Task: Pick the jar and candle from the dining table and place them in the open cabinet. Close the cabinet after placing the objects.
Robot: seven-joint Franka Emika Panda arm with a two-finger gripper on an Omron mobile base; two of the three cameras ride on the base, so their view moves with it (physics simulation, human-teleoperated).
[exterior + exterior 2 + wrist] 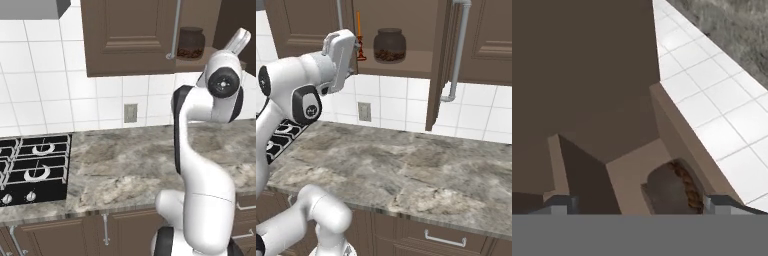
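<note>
Hand view: the two small dark fingertips of the gripper [642,206] are seen standing wide apart at the lower edge, with nothing between them. Just beyond them the squat, round clear-glass jar [672,192] with brown lumpy contents is shown on the brown shelf board of the dark brown wooden wall cabinet [582,75]; the view is rolled, so the jar appears on its side. White square wall tiles [712,100] are seen beside the cabinet wall.

Right base view: the jar [389,45] is shown upright on the cabinet's [398,62] bottom shelf, with a narrower neck, a dark upper part and a band of brown lumps at its bottom. The thin orange taper candle [359,35] on a small dark red-brown base is set upright just to its left, apart from it, and stands taller than the jar. The white hand is raised in front of the candle's base, which is partly hidden. The panelled door [440,65] with a long vertical silver bar handle [457,50] is swung open at the right of the shelf. Below, a grey-brown veined marble counter [406,170] is shown.

Left base view: the jar [191,43] is seen inside the cabinet behind a silver bar handle [175,30], above the arm's elbow; a black gas hob [32,167] is set in the counter at left.
</note>
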